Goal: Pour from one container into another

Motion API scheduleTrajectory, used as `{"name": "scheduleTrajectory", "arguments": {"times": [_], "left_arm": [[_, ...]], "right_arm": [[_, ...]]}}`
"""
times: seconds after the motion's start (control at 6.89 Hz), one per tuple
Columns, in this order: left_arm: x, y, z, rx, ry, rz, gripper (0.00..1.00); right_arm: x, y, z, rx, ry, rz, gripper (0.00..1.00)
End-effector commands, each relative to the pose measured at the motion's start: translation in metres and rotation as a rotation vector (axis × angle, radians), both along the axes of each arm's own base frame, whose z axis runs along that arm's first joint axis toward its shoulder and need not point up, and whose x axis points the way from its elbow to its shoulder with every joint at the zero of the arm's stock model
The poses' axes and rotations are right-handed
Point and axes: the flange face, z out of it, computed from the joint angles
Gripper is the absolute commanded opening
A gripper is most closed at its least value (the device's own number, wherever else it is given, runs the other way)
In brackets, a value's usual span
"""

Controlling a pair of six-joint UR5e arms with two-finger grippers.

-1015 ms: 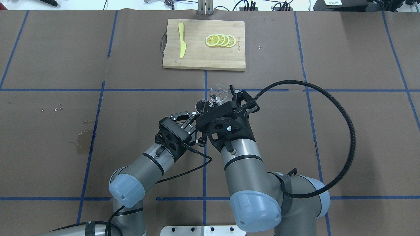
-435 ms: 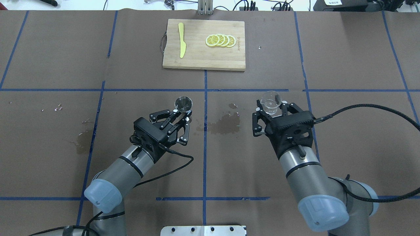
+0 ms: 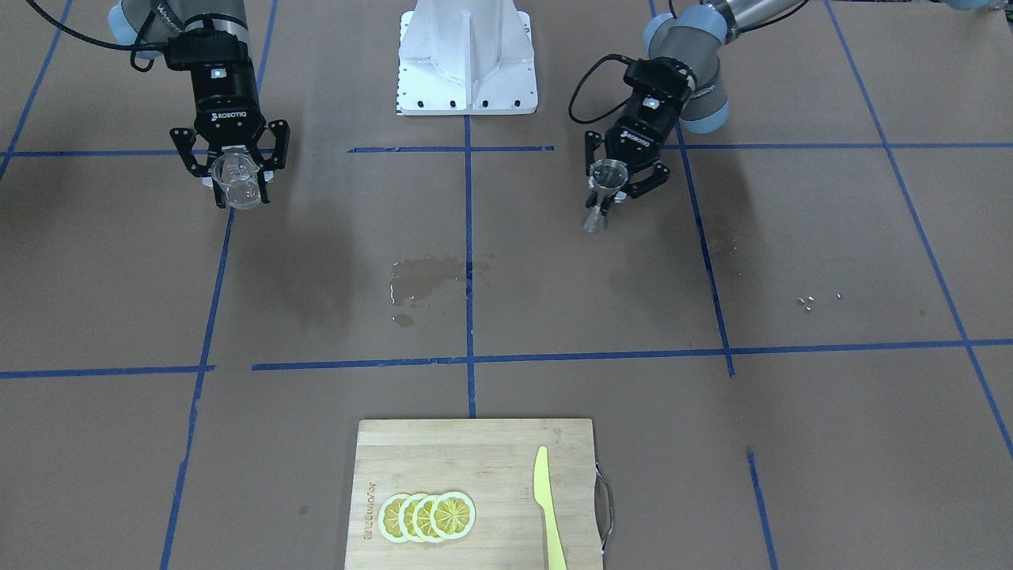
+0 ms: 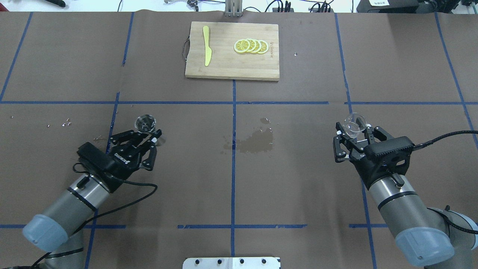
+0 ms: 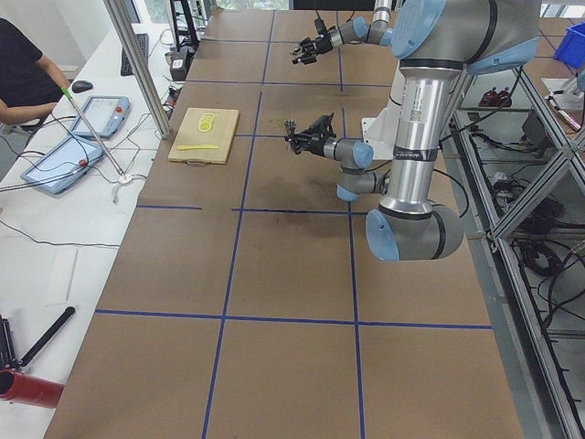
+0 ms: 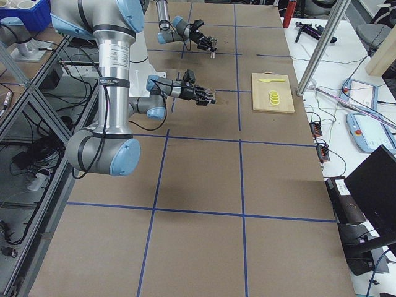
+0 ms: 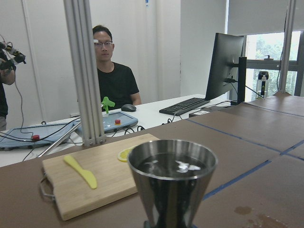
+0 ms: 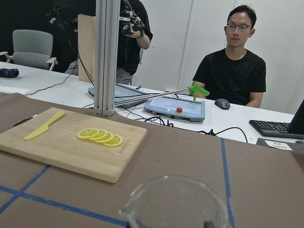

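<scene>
My left gripper [image 4: 148, 133] is shut on the silver jigger [image 4: 145, 123], which it holds upright over the table's left half. In the left wrist view the jigger [image 7: 171, 183] has dark liquid in its top cone. Over the right half, my right gripper [image 4: 354, 131] is shut on the clear glass tumbler [image 4: 354, 124], which is upright and looks empty. The right wrist view shows only the tumbler's rim [image 8: 175, 202]. In the front-facing view the tumbler [image 3: 237, 182] is at the left and the jigger [image 3: 603, 190] at the right, in their grippers.
A wooden cutting board [image 4: 231, 67] lies at the far centre with lemon slices [image 4: 251, 46] and a yellow knife [image 4: 206, 45] on it. A wet patch [image 4: 254, 141] darkens the brown paper between the arms. Small droplets [image 4: 65, 122] dot the far left.
The arms have swung apart from the centre: the left went left with the jigger, the right went right with the tumbler, now upright. The wet patch between them has come into view.
</scene>
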Motion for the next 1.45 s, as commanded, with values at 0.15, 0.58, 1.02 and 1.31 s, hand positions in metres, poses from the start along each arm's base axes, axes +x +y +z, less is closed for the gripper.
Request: {"name": "scheduleTrajectory", "arguments": {"times": [0.15,0.58,1.02,1.31], "left_arm": [[-0.074,0.006,0.094,-0.097,-0.037,-0.145,0.00],[-0.104,0.020,0.147,-0.215,0.107,-0.218,0.00],[-0.102,0.040,0.181,-0.235,0.064,-0.177,0.00],[-0.094,0.042,0.185,-0.241,0.004,-0.181,0.00]], "right_arm": [[0.002,0.000,0.009,-0.002,0.011,0.000,0.00],[0.001,0.001,0.006,-0.001,0.002,-0.003,0.00],[0.000,0.001,-0.003,0.002,-0.017,-0.005,0.00],[0.000,0.002,-0.005,0.003,-0.025,-0.006,0.00]]}}
